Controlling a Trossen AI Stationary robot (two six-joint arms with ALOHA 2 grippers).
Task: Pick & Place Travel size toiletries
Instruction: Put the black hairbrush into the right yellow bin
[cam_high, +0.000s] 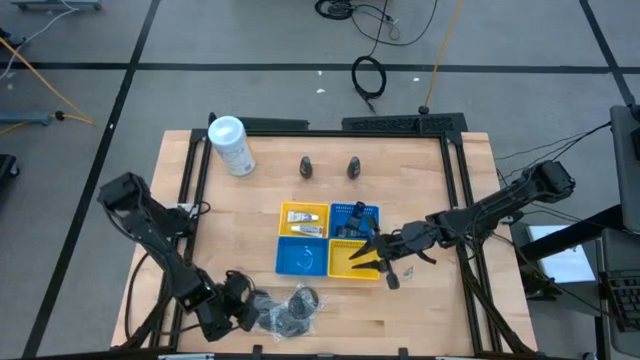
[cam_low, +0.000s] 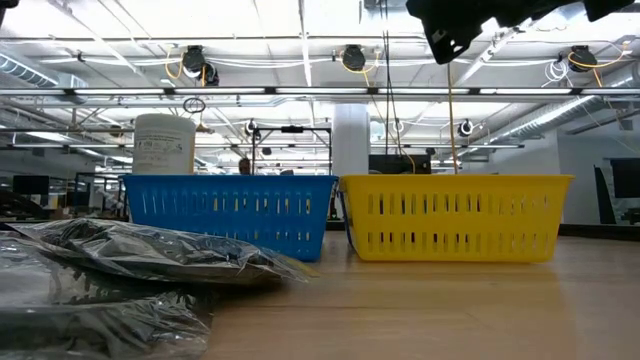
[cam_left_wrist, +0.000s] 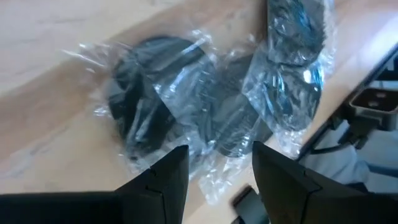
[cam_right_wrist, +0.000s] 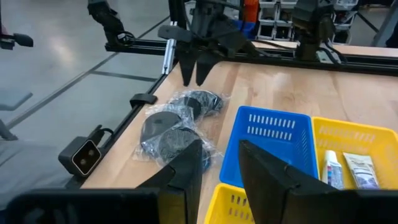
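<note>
Left gripper (cam_high: 243, 310): hovering low over the near left part of the table (cam_high: 430, 190), jaws standing apart with nothing between them, pointing at the wrapped discs.
Wrapped discs (cam_high: 290, 308): lying in a loose pile near the table's front edge, just beside the left jaws; the left wrist view is showing three dark round discs (cam_left_wrist: 146, 93) in crinkled clear wrap.
Step in hand: by my reading, the left arm is lining up a pick on that pile, not yet touching it.
Next move: it is calling for a descent onto one disc and a close on the slippery wrap without dragging the others.
Canister (cam_high: 231, 145): one white canister, standing at the far left, well apart from the action.
Mini bottles (cam_high: 306, 167): two dark cone-shaped bottles, standing at the far middle of the table.
Baskets (cam_high: 302, 257): four in a square, two blue and two yellow; the far yellow basket (cam_high: 303, 220) is holding two pale tubes.
Right gripper (cam_high: 372, 251): hanging over the near yellow basket (cam_high: 355, 262), jaws slightly apart, carrying nothing that I can see.
</note>
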